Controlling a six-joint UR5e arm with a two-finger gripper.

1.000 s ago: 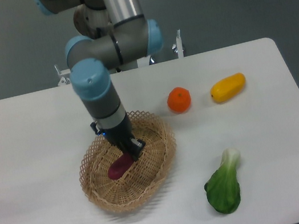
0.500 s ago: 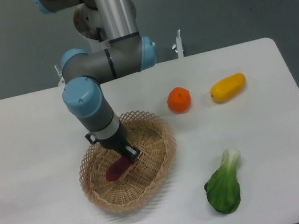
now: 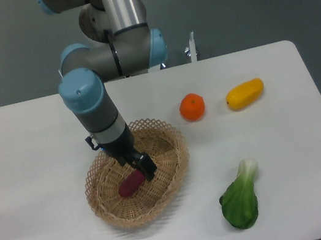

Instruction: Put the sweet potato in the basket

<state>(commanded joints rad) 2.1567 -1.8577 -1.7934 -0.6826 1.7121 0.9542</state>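
Observation:
The sweet potato [image 3: 131, 185], small and reddish-purple, lies inside the tan wicker basket [image 3: 163, 133] near its middle. My gripper [image 3: 143, 168] points down into the basket, with its dark fingers at the sweet potato's right end. The fingers are open, letting go of that end. The arm's wrist hides the back part of the basket's bowl.
A round orange fruit [image 3: 192, 107] and a yellow-orange oblong fruit [image 3: 245, 94] lie to the right of the basket. A green leafy vegetable [image 3: 241, 199] lies at the front right. The white table [image 3: 30, 155] ends at the right, past the yellow fruit.
The arm's wrist has swung left and the gripper has shifted slightly within the basket. The sweet potato is being let go, staying low inside the basket.

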